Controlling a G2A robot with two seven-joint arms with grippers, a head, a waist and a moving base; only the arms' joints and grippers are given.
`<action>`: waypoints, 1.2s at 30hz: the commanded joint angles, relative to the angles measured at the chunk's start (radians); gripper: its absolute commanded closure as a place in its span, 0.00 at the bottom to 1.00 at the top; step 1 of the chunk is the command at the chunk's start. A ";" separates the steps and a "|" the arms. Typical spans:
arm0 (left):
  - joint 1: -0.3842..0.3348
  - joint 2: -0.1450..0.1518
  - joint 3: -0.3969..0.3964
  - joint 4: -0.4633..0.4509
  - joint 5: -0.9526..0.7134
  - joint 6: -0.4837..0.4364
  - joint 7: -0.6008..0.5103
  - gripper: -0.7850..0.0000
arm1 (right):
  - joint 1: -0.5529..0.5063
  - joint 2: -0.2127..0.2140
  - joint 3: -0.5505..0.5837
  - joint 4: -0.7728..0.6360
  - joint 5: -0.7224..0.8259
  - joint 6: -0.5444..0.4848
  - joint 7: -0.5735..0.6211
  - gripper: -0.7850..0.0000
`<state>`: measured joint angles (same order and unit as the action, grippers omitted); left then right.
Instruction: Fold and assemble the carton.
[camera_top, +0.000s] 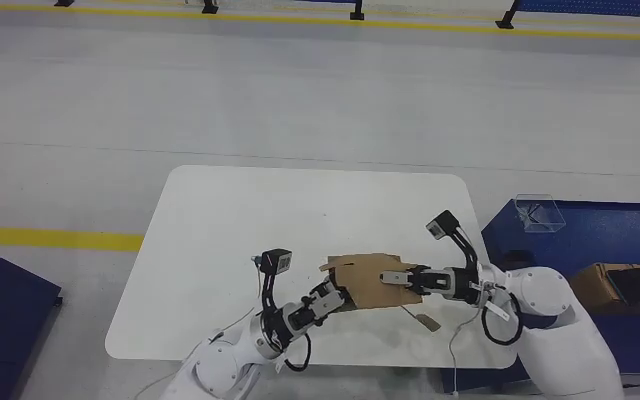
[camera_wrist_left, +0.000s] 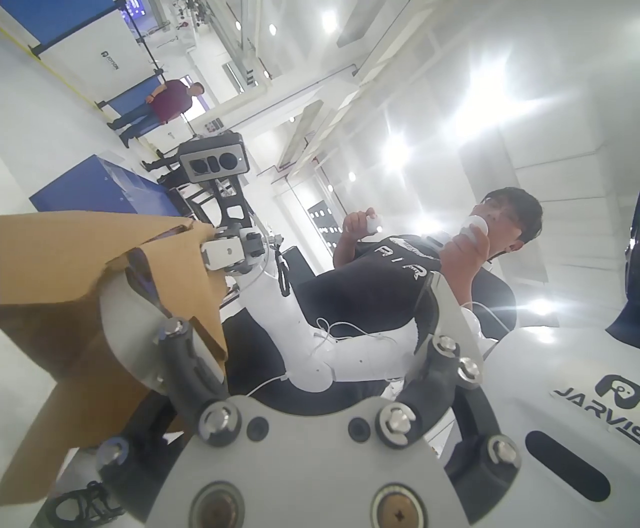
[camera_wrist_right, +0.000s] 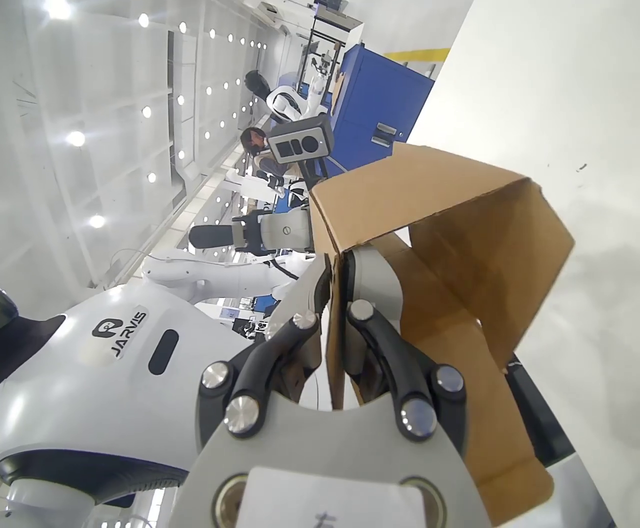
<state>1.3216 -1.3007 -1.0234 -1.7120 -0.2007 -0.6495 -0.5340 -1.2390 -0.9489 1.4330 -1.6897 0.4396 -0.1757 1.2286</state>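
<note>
A brown cardboard carton (camera_top: 370, 280) is held partly folded just above the white table's near edge, between my two arms. My right gripper (camera_top: 398, 277) is at its right side. In the right wrist view this gripper (camera_wrist_right: 340, 270) is shut on an upright wall of the carton (camera_wrist_right: 450, 235), whose panels bend around into an open sleeve. My left gripper (camera_top: 333, 293) meets the carton's left end. In the left wrist view it (camera_wrist_left: 277, 285) stands open, with one finger (camera_wrist_left: 125, 310) under a carton (camera_wrist_left: 75, 310) flap and the other finger (camera_wrist_left: 445, 310) far off in free air.
The white table (camera_top: 250, 230) stretches bare to the far and left sides. A small tan flap of the carton hangs near the front edge. Right of the table stands a blue cabinet (camera_top: 580, 235) with a clear box (camera_top: 535, 212) on it and a brown box (camera_top: 610, 285) beside it.
</note>
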 joint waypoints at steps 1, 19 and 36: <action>0.009 0.001 -0.003 -0.012 0.022 -0.009 0.014 0.00 | 0.003 0.000 -0.004 0.006 0.000 0.009 -0.006 1.00; 0.134 0.005 -0.107 -0.154 0.423 -0.141 0.323 0.00 | 0.074 -0.013 -0.038 0.131 0.241 0.167 -0.036 1.00; 0.153 0.000 -0.077 -0.221 0.625 -0.085 0.347 0.00 | 0.093 -0.023 -0.067 0.165 0.375 0.279 -0.033 1.00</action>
<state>1.4828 -1.2997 -1.1118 -1.9369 0.4176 -0.7508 -0.1765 -1.1451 -0.9721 1.3658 -1.5215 0.8086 0.1017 1.1911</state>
